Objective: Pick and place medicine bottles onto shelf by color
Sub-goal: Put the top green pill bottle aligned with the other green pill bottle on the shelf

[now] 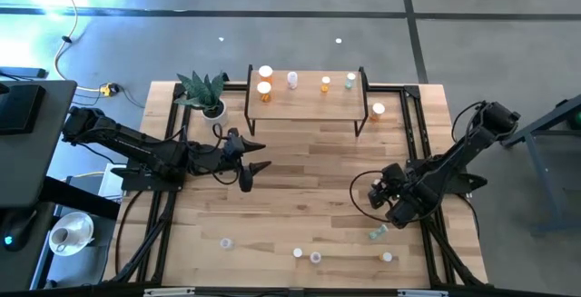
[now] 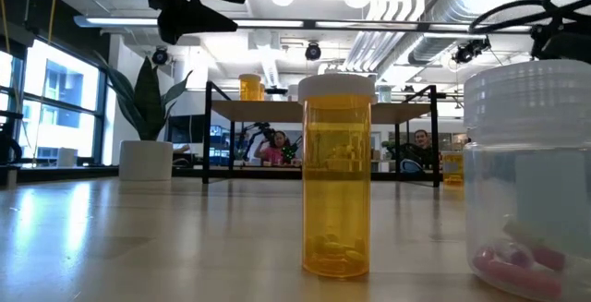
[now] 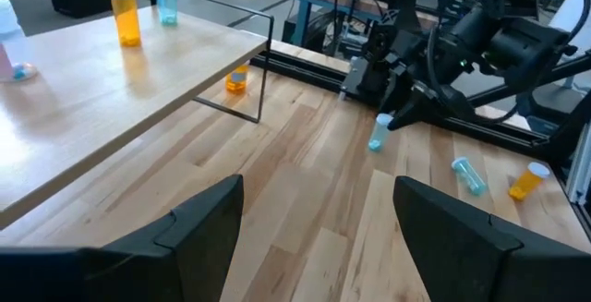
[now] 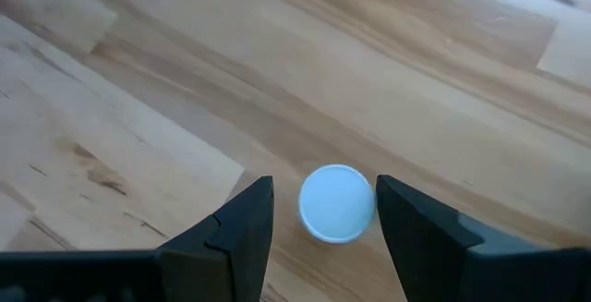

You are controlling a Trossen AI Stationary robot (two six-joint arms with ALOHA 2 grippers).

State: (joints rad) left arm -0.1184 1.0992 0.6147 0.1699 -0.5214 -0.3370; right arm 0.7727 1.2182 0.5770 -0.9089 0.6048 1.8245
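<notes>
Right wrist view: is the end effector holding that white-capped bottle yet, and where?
Cannot tell. The right end effector has a finger on each side of the bottle's white cap, with narrow gaps showing; contact is unclear.

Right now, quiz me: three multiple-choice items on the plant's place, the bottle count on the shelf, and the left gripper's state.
1. Where is the plant?
A. on the shelf
B. beside the shelf's left end
C. at the table's front edge

2. How many bottles stand on the shelf?
A. three
B. five
C. eight

3. What is the left gripper's state?
A. open, empty
B. shut on an orange bottle
C. shut on the plant

Key:
1 B: the plant stands on the table next to the shelf.
2 B: the high view shows five bottles there.
3 A: the left gripper has its fingers wide apart with only tabletop between them.
</notes>
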